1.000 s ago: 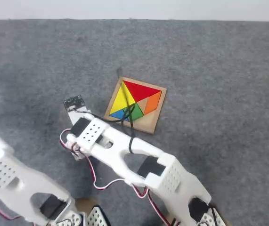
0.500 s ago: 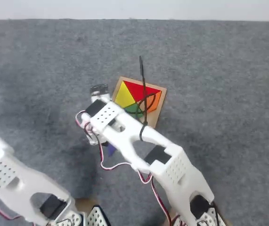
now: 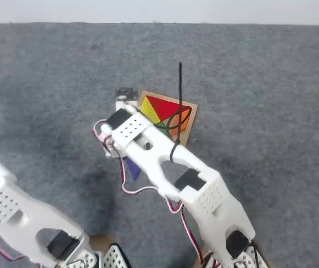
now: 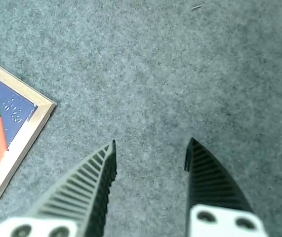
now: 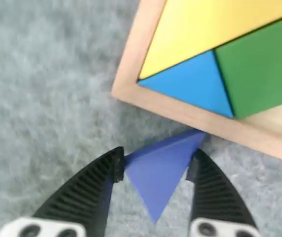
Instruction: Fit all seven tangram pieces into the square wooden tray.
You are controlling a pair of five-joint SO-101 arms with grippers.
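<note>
The grey table cloth [image 3: 260,84] is rough, matt felt. The square wooden tray [image 5: 137,49] has a pale, smooth, matt rim, like the dark blue triangular piece [image 5: 158,168] at its seven o'clock.

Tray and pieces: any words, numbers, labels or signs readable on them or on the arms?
None can be read.
Wooden tray, the coloured pieces in it, and the blue triangle in the right gripper: no print.
Small dark module at the right arm's tip in the high view: too small to read.
</note>
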